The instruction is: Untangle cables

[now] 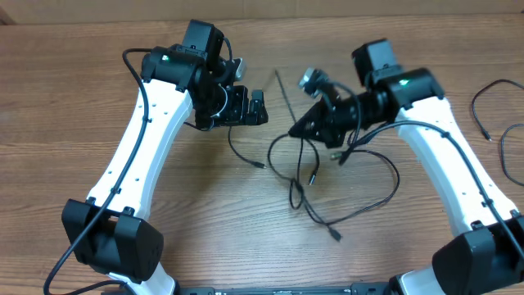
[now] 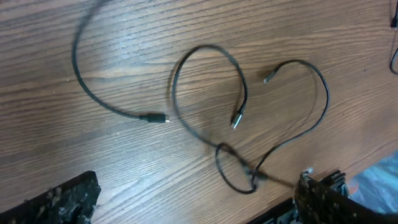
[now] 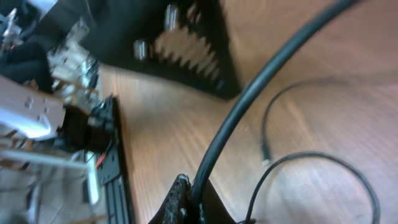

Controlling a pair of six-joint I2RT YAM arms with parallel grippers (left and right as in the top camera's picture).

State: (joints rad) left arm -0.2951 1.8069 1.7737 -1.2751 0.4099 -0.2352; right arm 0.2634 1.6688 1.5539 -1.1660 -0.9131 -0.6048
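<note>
Wooden table (image 1: pixel 246 246), black cables (image 2: pixel 235 119) looped across it

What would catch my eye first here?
The white left arm and right arm lean in over a wooden table. Between them lie thin black cables looped into a tangle. The right gripper is pinched shut on one strand, while the left gripper hangs open nearby.

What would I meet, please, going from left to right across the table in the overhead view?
Open black left pincer → tangle of thin black cables with silvery plugs → separate thin black cable near the right edge.
</note>
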